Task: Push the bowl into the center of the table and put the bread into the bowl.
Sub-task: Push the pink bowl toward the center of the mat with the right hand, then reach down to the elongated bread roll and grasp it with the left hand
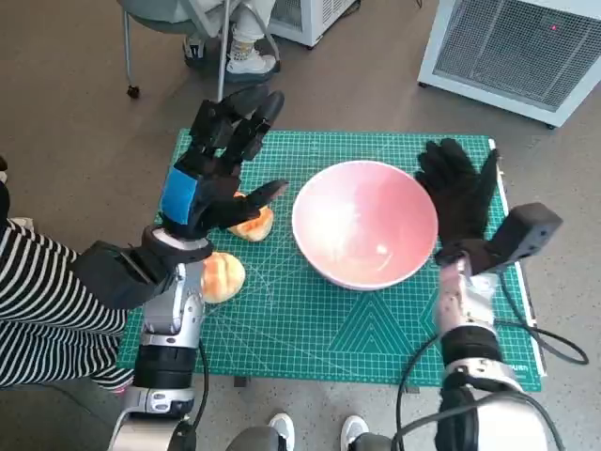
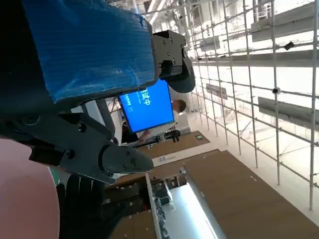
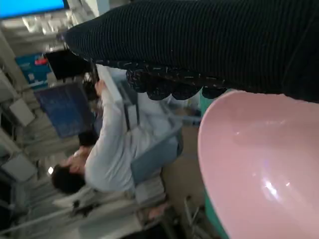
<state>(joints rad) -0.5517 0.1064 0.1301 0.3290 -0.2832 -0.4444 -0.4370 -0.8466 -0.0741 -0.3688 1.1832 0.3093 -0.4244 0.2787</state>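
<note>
A large pink bowl (image 1: pixel 366 224) sits empty on the green cutting mat (image 1: pixel 310 329), a little right of the middle. My right hand (image 1: pixel 460 202) rests flat against the bowl's right side, fingers spread; the bowl's rim (image 3: pixel 259 164) fills the right wrist view under the glove (image 3: pixel 209 45). Two bread rolls lie left of the bowl: one (image 1: pixel 254 225) partly under my left hand, the other (image 1: pixel 222 276) beside my left wrist. My left hand (image 1: pixel 214 178) hovers open above the rolls, fingers spread and holding nothing. In the left wrist view the fingers (image 2: pixel 94 154) hold nothing.
The mat covers a small table whose edges lie close on every side. A chair and a person's feet (image 1: pixel 246 58) are behind the table, and a white cabinet (image 1: pixel 512 52) stands at the back right. A person in a striped sleeve (image 1: pixel 42 310) sits at the left.
</note>
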